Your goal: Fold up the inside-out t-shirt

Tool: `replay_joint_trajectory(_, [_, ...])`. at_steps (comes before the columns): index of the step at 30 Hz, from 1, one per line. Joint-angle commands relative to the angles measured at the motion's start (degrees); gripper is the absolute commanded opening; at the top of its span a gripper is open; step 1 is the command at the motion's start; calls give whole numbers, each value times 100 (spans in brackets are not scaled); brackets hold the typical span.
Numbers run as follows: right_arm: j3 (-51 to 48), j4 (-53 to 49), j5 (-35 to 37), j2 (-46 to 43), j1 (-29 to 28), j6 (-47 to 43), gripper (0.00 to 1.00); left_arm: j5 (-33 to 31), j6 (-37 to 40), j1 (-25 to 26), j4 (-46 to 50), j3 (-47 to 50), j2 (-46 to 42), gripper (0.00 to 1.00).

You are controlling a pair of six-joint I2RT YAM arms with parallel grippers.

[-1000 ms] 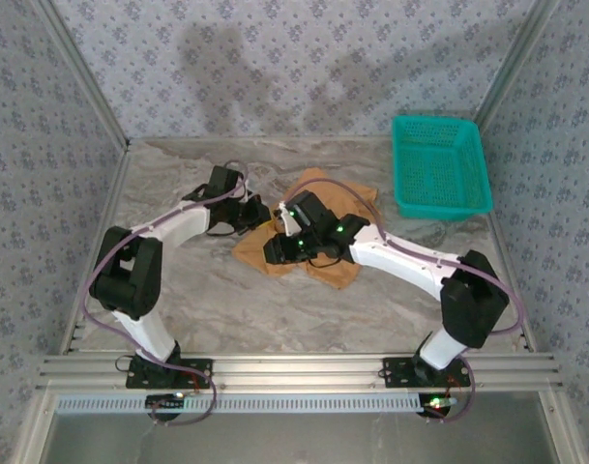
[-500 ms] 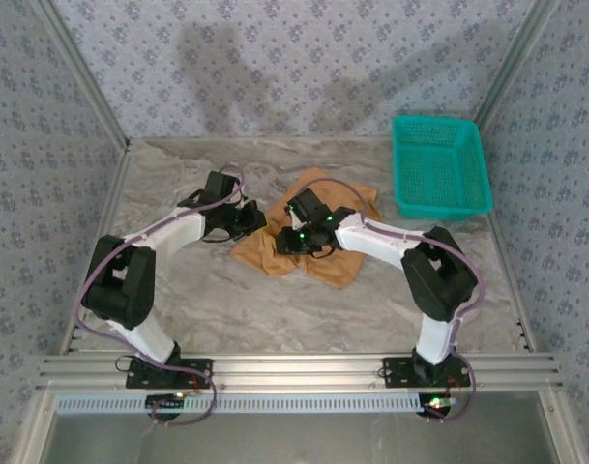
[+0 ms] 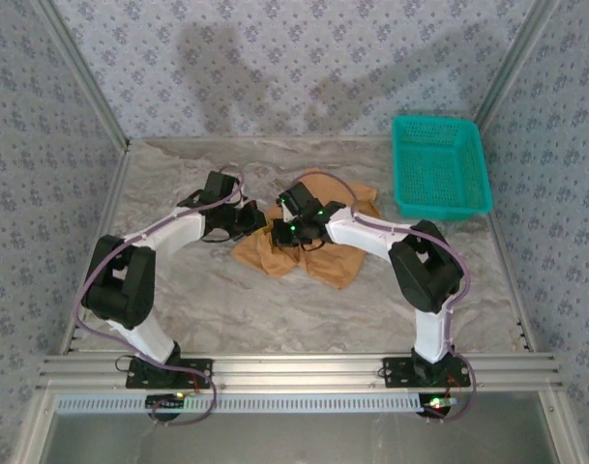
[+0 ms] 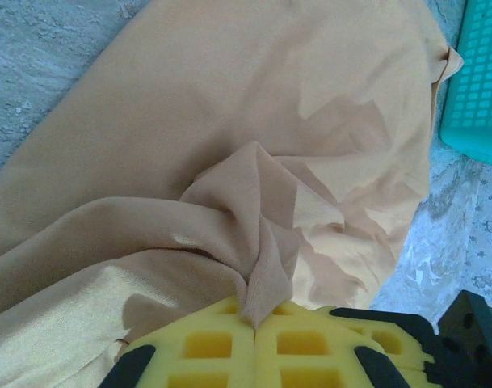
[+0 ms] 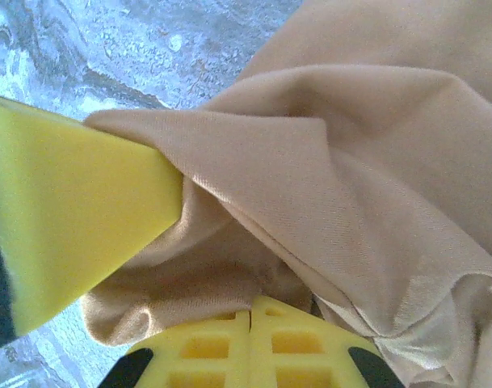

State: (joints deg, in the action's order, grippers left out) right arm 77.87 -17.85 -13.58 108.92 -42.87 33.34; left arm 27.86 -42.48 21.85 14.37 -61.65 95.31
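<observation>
The left end effector (image 4: 254, 323) and right end effector (image 5: 250, 317) both clamp the t-shirt's (image 3: 325, 259) left edge, the cloth stretching rightward toward the basket (image 3: 445, 207).

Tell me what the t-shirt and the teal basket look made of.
The t-shirt looks like soft, matte knit cloth: fine weave, limp folds. The basket seems to be rigid moulded plastic, slightly glossy, with a regular grid of holes.

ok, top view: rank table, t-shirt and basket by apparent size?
1. table, by far.
2/3. t-shirt and basket look about alike; the t-shirt is partly covered, so I won't rank them.
</observation>
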Motion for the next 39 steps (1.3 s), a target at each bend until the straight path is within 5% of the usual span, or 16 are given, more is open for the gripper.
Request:
replay_joint_trajectory(1, [168, -689, 190, -558, 39, -119, 0, 141, 171, -109, 89, -59, -135, 0])
replay_joint_trajectory(10, [71, -1591, -930, -1926, 237, -188, 0, 368, 171, -142, 82, -493, 180, 0])
replay_joint_trajectory(16, [-152, -680, -2077, -1941, 593, 224, 0, 365, 117, 89, -40, -565, 260, 0])
replay_joint_trajectory(23, [88, -1201, -829, -1173, 638, -84, 0, 47, 231, 88, 243, -388, 26, 3])
replay_joint_trajectory(25, [-34, -1211, -645, -1088, 540, -113, 0, -333, 362, 44, 542, -318, -212, 10])
replay_joint_trajectory(29, [-286, -1082, -429, -1001, 280, -148, 8, -1636, 769, 100, 1428, -274, -776, 51])
replay_joint_trajectory(32, [-389, -1131, -248, -987, 194, -107, 9, -2056, 1123, 363, 1549, -59, -1251, 54])
replay_joint_trajectory(39, [-905, -783, -299, -1284, 335, 190, 9, -1924, 2167, 891, 1312, 163, -1254, 55])
